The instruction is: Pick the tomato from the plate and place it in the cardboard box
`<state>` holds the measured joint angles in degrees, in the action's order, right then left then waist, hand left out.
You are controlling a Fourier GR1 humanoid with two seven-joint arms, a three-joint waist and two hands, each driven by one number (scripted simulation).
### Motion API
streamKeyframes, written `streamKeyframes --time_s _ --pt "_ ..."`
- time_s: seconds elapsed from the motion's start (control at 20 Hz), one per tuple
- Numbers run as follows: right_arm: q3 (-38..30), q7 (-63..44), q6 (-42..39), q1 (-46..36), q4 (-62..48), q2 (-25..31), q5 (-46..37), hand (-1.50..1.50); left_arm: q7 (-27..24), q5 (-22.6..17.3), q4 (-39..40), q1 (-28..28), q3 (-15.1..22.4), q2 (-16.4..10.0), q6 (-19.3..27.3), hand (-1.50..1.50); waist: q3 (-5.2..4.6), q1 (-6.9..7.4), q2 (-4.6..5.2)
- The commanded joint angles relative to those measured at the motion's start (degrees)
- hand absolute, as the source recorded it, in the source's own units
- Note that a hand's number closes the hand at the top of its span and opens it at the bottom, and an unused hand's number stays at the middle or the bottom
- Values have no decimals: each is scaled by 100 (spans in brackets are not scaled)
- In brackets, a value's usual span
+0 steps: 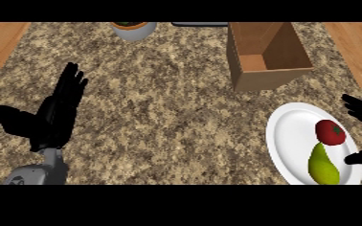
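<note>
A red tomato (330,132) with a green stem lies on the white plate (290,134) at the lower right, just above a green pear (323,164). The open cardboard box (267,55) stands upright at the back right, above the plate. Only fingertips of my right hand (351,106) show at the right edge, beside the plate and right of the tomato; another dark tip (354,159) shows lower down. They do not touch the tomato. My left hand (60,107) rests open at the left, fingers straight and pointing up, holding nothing.
A pot with a green plant (132,28) stands at the back, left of the box. A dark object (199,24) lies at the back edge. Wooden strips border the speckled stone counter (170,105) at both sides.
</note>
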<state>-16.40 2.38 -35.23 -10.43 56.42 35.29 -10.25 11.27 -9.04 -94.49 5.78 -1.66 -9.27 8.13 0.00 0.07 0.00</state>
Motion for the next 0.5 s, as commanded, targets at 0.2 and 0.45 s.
streamKeyframes --time_s 0.2,0.45 --pt "20 219 117 -17 -249 -186 -285 -150 -91 -98 149 -17 -317 -73 -394 0 0 -5 0" --pt "56 -7 5 -29 -9 -244 -299 -150 -129 140 259 128 -303 100 -182 0 -2 -18 -2"
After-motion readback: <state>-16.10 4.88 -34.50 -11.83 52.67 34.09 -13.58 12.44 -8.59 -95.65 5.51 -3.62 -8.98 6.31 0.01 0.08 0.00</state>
